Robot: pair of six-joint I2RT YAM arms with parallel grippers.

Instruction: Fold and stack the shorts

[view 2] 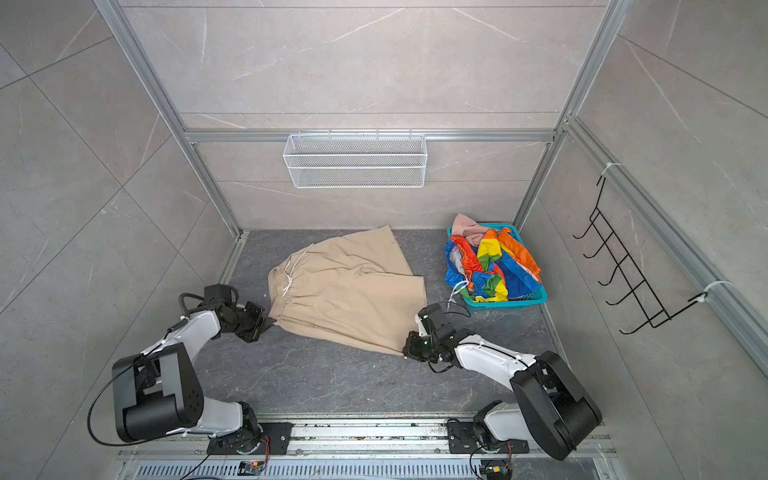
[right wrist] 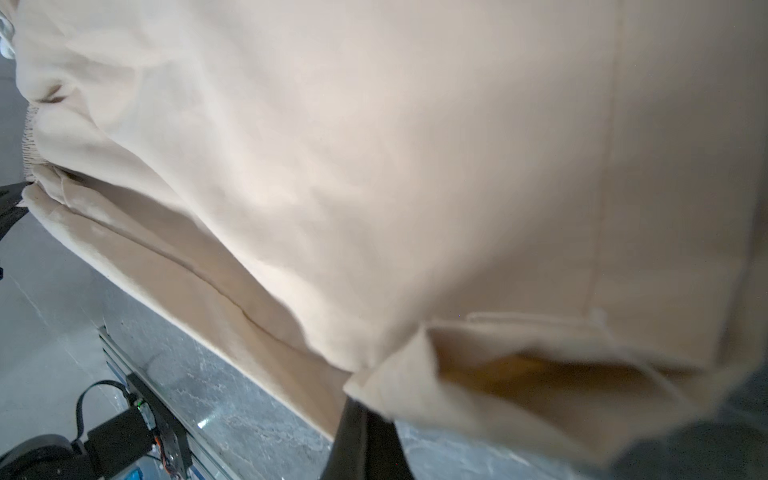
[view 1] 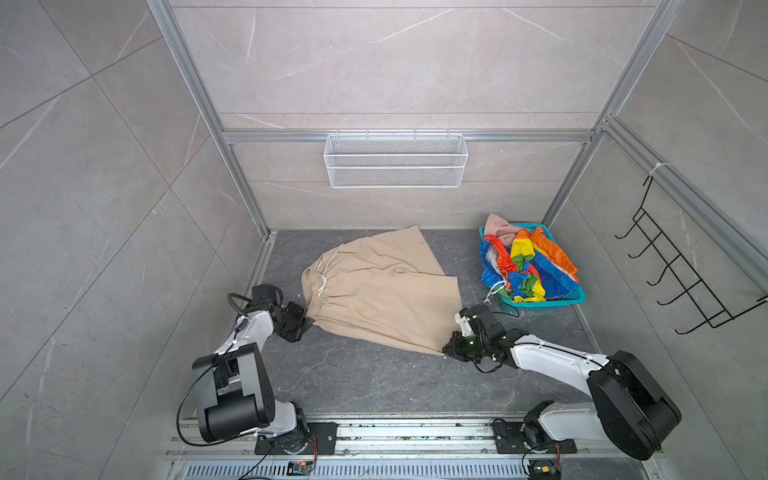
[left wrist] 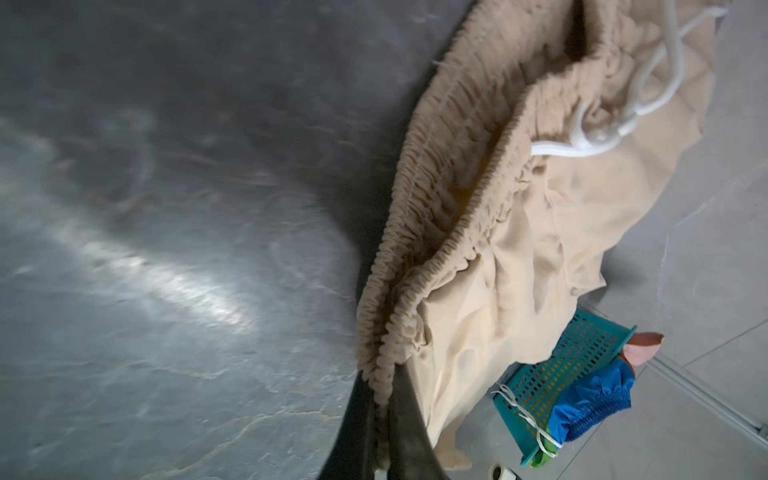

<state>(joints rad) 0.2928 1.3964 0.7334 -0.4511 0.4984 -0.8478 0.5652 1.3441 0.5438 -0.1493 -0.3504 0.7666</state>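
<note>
Tabletop (view 1: 353, 382), left gripper (view 1: 309, 322), right gripper (view 1: 446, 351) pinching beige shorts (view 1: 382, 291)

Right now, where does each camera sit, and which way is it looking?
Both top views: overhead, looking down on table, beige shorts, teal basket; left arm, right arm show.
Left wrist: on the left arm, facing along the left pincer, shut on the waistband.
Right wrist: on the right arm, facing along the right pincer, shut on a leg hem.
Shared: all views show the beige shorts.
</note>
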